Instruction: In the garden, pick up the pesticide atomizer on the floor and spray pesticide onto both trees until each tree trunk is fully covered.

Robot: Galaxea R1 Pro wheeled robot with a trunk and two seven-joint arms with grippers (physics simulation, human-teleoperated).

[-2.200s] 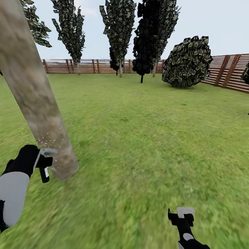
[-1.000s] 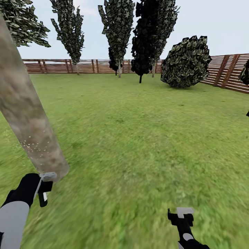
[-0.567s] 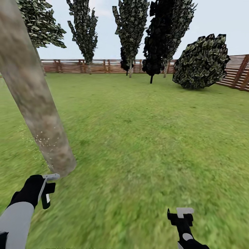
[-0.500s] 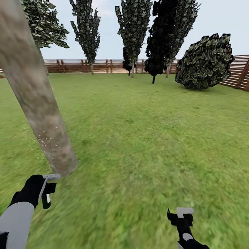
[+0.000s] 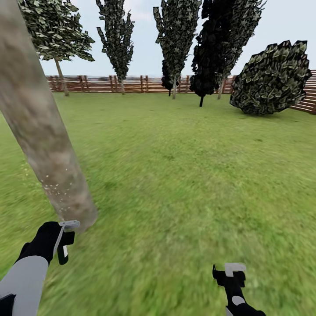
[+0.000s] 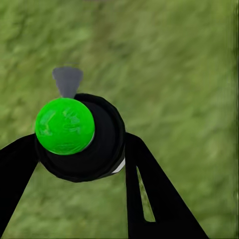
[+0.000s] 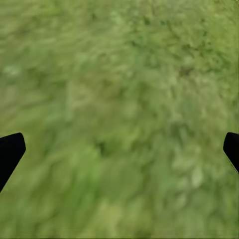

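The atomizer (image 6: 79, 137), a black bottle with a round bright green cap and a grey nozzle, sits clamped between the two black fingers of the left gripper (image 6: 82, 149). In the head view the left gripper (image 5: 61, 239) is low at the near left, just beside the foot of a thick trunk (image 5: 41, 127). The trunk is mottled grey-tan and leans up and to the left, out of the top of the view. A scatter of tiny white pesticide specks (image 5: 55, 186) shows on its lower part, above the gripper.

The right gripper (image 5: 230, 272) hangs low at the near right, well apart from the trunk, over blurry green grass (image 5: 184, 175). In the right wrist view its black fingertips (image 7: 10, 152) stand wide apart with nothing but grass between them.

Far across the lawn a brown slatted fence (image 5: 109, 83) runs along the back. Tall dark-leaved trees (image 5: 175, 39) stand before it, and a round leafy bush (image 5: 272, 79) sits at the far right.
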